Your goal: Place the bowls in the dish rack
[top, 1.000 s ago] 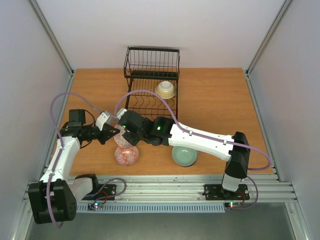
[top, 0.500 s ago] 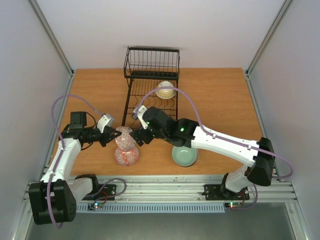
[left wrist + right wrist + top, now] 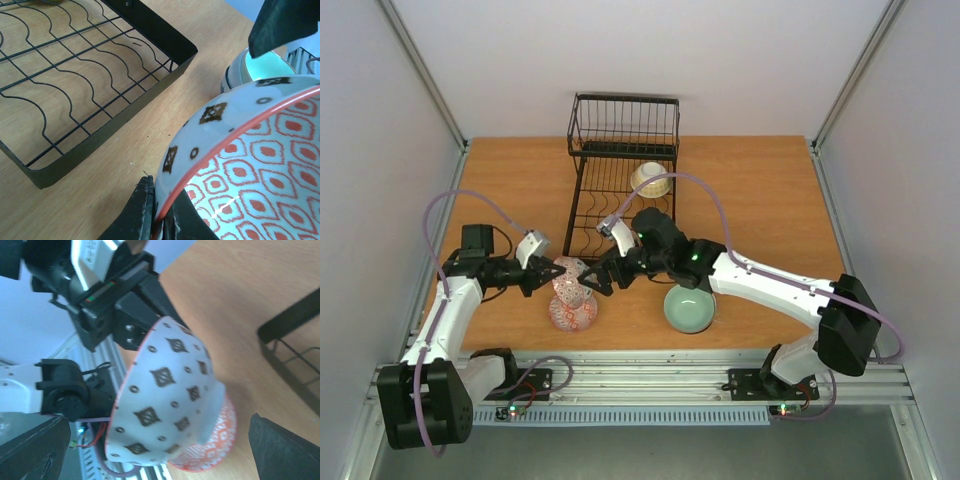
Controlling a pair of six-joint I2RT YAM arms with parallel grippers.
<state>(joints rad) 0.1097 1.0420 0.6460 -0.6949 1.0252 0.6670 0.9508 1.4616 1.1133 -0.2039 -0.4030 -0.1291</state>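
Wooden desk, centre-left of frame: left gripper pinches the rim of a tilted red-lined bowl over a second red bowl, with right gripper spread open just beside. A handover seems in hand; next, the right gripper must close on the bowl and carry it to the rack, upper centre.

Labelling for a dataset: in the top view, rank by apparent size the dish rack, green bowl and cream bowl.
1. dish rack, by far.
2. green bowl.
3. cream bowl, slightly smaller-looking, but it sits farther from the camera, so unsure.
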